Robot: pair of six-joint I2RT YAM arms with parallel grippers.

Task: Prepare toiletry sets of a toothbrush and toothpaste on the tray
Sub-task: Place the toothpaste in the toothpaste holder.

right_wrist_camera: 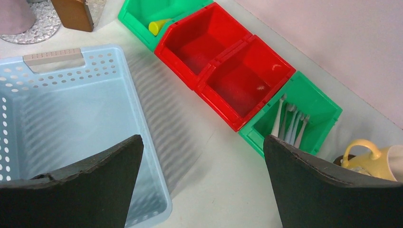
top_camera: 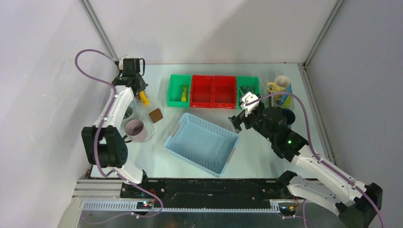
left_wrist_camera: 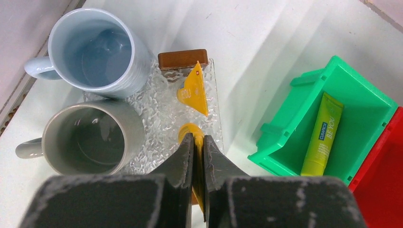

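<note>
Holding tight, the left hand (left_wrist_camera: 195,142) is shut on a yellow tube (left_wrist_camera: 190,130) of toothpaste, pinched between its two fingers (left_wrist_camera: 176,161) with one end poking out past them. Right under it lies the tray (left_wrist_camera: 159,111), a clear bumpy plate, and on it stand a grey mug (left_wrist_camera: 88,137) and a pale blue mug (left_wrist_camera: 92,52), both with nothing inside. A second yellow piece (left_wrist_camera: 194,90) shows on the tray just past the fingers; I cannot tell if it is another tube. A brown block (left_wrist_camera: 183,59) sits at the far end of the tray. To do this step well, I think the hand should slide sideways until the tube hangs over the middle of a mug's mouth, go down slowly, and only then let go, so the tube drops in and does not hit the rim or tip the mug. Off to the side, a green tube (left_wrist_camera: 323,133) lies in a green bin (left_wrist_camera: 361,95). The right hand (right_wrist_camera: 202,142) is wide open and holds nothing, hanging over the desk (right_wrist_camera: 214,199) between the blue basket (right_wrist_camera: 71,123) and the far bin (right_wrist_camera: 318,111) that holds the toothbrushes (right_wrist_camera: 287,121); it could fetch a brush for the same mug.
</note>
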